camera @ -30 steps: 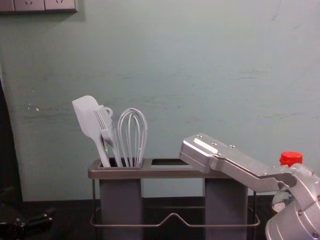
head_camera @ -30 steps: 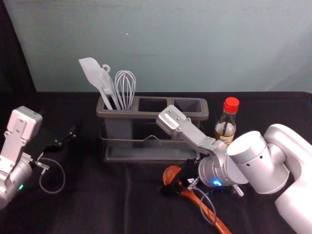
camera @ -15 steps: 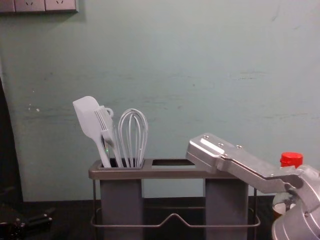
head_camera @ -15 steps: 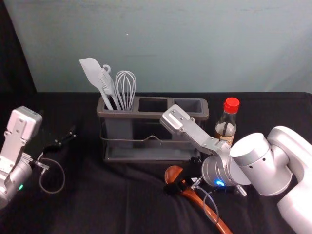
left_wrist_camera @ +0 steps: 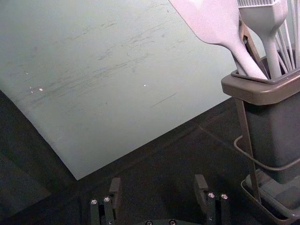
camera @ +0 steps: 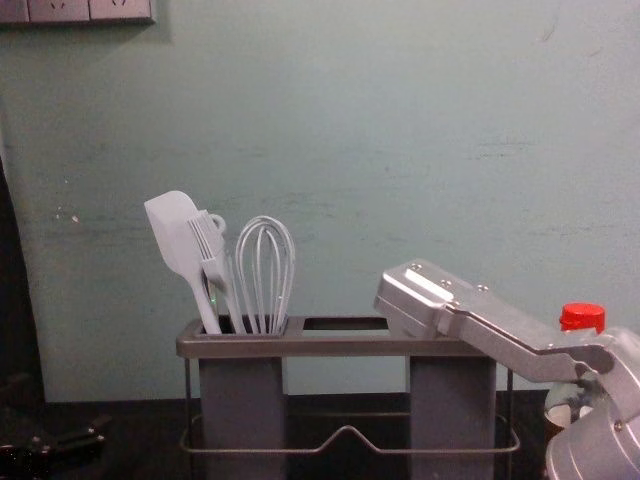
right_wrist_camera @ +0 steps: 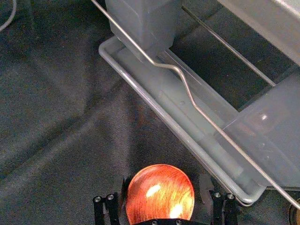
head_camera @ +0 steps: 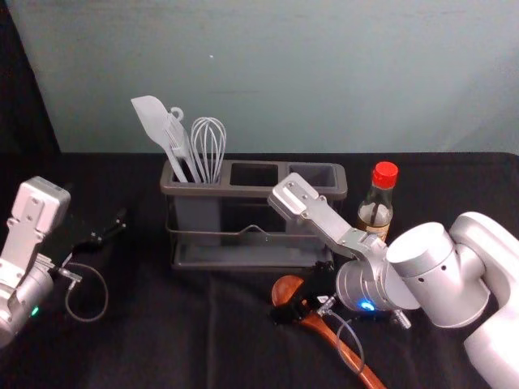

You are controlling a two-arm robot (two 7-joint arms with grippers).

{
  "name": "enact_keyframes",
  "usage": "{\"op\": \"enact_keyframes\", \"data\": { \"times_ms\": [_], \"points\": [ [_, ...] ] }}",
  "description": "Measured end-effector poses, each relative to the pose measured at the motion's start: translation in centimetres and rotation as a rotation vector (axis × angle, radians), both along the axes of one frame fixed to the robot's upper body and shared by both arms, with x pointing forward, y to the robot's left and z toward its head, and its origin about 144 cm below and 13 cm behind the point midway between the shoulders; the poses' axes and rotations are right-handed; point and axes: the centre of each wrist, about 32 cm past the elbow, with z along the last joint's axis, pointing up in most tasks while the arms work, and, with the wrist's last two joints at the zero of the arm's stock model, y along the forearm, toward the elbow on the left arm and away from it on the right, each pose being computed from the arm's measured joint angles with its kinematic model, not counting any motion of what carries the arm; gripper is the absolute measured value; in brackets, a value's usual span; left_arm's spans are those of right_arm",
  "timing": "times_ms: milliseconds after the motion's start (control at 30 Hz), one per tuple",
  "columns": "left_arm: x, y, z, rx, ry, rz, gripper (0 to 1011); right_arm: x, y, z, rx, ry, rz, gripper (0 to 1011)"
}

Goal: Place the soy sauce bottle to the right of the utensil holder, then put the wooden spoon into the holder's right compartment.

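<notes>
Where the left gripper (left_wrist_camera: 158, 185) hangs, far left: fingers spread, idle.
Utensil holder (head_camera: 243, 191): rim may snag the spoon handle (head_camera: 370, 378).
Wooden spoon (head_camera: 285, 289): lying in front; rounded bowl (right_wrist_camera: 161, 199) may slip.
Right gripper (right_wrist_camera: 163, 186): spread astride the bowl; off-centre closing could shove it.
Soy sauce bottle (head_camera: 377, 203): upright right of the holder; the nearby right arm (head_camera: 434, 263) could topple it.

No text, brand, number or sign can be read. The soy sauce bottle (head_camera: 377, 203) bears 1 label (head_camera: 374, 230), low on its body and partly hidden, any print on it too small to make out.
</notes>
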Motion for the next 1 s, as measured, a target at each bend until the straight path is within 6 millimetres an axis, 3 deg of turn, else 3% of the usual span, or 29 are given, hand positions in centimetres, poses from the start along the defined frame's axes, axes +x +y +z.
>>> {"op": "enact_keyframes", "data": {
  "times_ms": [1000],
  "points": [
    [0.00, 0.00, 0.00, 0.000, 0.000, 0.000, 1012, -0.24, 0.06, 0.14, -0.001, -0.003, 0.000, 1006]
  ]
}}
